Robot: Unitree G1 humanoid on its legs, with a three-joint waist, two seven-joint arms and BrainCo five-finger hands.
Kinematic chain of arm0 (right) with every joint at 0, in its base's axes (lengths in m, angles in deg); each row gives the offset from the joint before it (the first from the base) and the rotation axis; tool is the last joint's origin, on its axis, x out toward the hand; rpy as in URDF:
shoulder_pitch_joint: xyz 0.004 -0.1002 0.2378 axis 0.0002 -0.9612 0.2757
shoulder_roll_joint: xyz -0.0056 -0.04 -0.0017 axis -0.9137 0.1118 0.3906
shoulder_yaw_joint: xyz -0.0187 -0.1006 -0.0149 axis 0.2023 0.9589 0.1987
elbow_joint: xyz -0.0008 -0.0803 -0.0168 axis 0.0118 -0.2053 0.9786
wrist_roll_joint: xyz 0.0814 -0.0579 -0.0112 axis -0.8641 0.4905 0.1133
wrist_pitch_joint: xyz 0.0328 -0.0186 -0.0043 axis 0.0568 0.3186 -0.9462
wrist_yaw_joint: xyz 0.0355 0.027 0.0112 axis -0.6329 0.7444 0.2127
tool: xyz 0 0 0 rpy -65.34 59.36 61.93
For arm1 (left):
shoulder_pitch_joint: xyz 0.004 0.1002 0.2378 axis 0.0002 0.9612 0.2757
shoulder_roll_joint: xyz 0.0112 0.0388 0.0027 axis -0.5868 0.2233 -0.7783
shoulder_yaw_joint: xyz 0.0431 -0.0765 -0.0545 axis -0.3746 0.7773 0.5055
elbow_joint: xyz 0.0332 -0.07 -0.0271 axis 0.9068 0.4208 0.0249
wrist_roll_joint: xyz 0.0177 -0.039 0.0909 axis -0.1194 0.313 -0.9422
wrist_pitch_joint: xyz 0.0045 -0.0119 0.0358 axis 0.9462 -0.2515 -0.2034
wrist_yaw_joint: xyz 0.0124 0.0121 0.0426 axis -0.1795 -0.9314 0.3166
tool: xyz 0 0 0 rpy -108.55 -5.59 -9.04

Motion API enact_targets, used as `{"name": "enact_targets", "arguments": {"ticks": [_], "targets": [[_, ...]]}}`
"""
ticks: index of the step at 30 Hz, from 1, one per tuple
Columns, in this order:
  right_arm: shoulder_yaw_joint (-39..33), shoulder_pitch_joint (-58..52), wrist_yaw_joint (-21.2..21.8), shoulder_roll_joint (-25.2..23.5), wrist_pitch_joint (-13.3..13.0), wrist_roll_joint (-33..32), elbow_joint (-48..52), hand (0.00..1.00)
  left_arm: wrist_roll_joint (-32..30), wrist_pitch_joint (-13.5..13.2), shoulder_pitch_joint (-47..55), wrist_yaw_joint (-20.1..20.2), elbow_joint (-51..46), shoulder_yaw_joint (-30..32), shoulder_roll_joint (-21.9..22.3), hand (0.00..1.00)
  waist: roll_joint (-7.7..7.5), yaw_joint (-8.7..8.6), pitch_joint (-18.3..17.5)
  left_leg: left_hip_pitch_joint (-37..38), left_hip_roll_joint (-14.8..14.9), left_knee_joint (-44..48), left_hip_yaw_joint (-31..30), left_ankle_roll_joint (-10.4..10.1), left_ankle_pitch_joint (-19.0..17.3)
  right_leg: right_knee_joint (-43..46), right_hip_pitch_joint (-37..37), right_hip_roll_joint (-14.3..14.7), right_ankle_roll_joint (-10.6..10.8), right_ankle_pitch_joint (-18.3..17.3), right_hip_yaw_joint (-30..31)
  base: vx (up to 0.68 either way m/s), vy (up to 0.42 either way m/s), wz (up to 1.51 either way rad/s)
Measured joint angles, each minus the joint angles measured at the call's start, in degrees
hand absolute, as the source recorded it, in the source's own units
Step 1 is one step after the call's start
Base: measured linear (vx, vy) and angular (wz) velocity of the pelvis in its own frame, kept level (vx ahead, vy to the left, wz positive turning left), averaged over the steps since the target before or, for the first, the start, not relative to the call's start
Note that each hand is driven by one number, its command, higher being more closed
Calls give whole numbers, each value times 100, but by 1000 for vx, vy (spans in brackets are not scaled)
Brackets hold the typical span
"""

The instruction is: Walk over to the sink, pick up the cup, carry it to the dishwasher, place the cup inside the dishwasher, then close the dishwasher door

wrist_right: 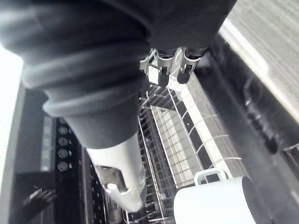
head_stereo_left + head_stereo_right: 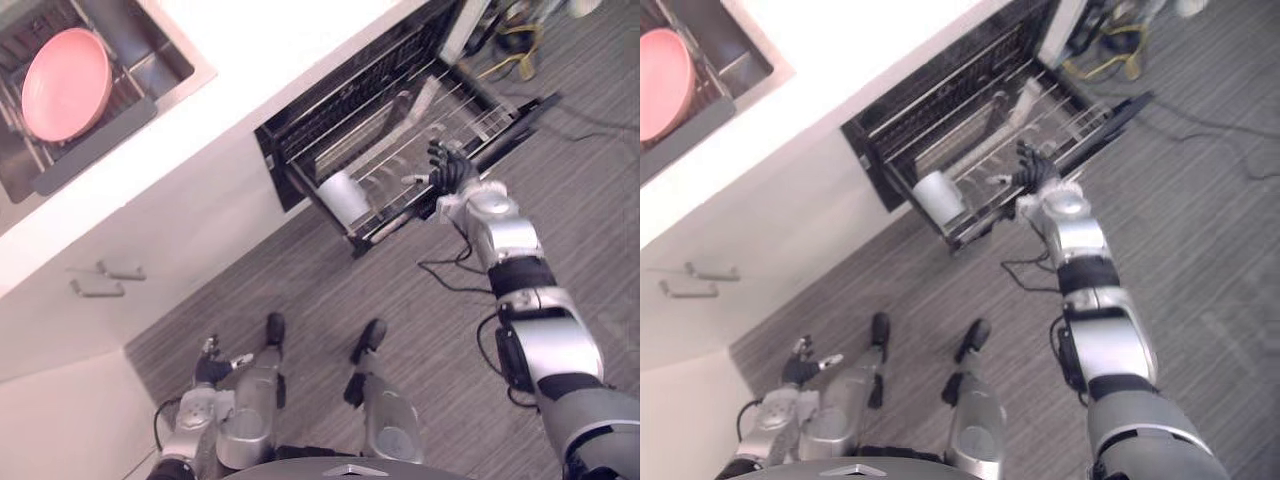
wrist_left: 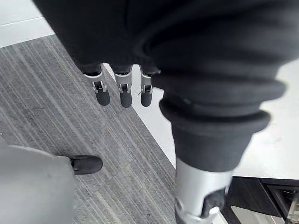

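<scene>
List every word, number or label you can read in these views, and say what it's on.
No text can be read.
The dishwasher's control panel has round buttons and a display strip, but any marks on them are too blurred to read.
The white cup shows no print.

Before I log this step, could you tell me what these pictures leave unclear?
Cup: partly cut off by the right wrist view's edge.
Right hand: eye views too small to show whether it touches the rack.
Sink: cut off by the eye views' edge; plate hides part.
</scene>
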Motion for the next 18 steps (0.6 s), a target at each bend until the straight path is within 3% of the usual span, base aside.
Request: {"name": "enact_targets", "arguments": {"ticks": [4, 8, 9, 10, 11, 12, 15, 18], "targets": [[-583, -782, -210, -309, -110, -259, 1062, 0, -107, -9, 156, -98, 126, 212, 28, 0, -103, -159, -295, 173, 34, 54, 17, -18, -127, 0, 189, 20, 77, -45, 18, 91, -6, -5], [-1035, -1888, -376, -939, -749, -827, 2436, 0, -108, -126, 491, -378, 227, 716, 222, 0, -165, -198, -834, 398, 73, 119, 184, -25, -336, -22, 334, 83, 89, -105, 175, 91, 0, -19], [-1105, -2295, -339, -1197, -1036, -919, 2874, 0, -110, -134, 579, -522, 247, 869, 290, 0, -187, -222, -988, 460, 80, 119, 201, -23, -375, -18, 389, 88, 87, -138, 192, 99, -4, -13], [-1107, -2706, -225, -1400, -1331, -1007, 3198, 0, -112, -170, 656, -644, 245, 1035, 357, 0, -212, -268, -1083, 562, 86, 113, 209, -25, -416, -11, 483, 94, 94, -167, 202, 102, -3, -6], [-1104, -2901, -130, -1499, -1442, -1096, 3312, 0, -112, -189, 696, -710, 245, 1106, 386, 0, -229, -288, -1133, 599, 88, 114, 219, -29, -441, -5, 517, 95, 95, -181, 211, 76, 1, -11], [-1103, -3318, 170, -1726, -1689, -1379, 3514, 0, -112, -219, 782, -813, 247, 1307, 451, 0, -277, -309, -1285, 627, 91, 122, 268, -27, -479, -14, 522, 89, 107, -195, 256, 68, 4, -13], [-1099, -3845, 707, -2024, -2062, -1601, 3747, 0, -113, -240, 902, -877, 253, 1542, 527, 0, -282, -340, -1315, 843, 80, 158, 316, -19, -574, -35, 736, 79, 145, -235, 284, 39, 9, -9], [-1084, -4226, 1313, -2226, -2263, -1768, 3855, 0, -101, -240, 1065, -876, 406, 1837, 587, 0, -275, -347, -1443, 973, 67, 213, 332, -59, -693, -37, 895, 42, 210, -329, 287, 5, 4, -1]]}}
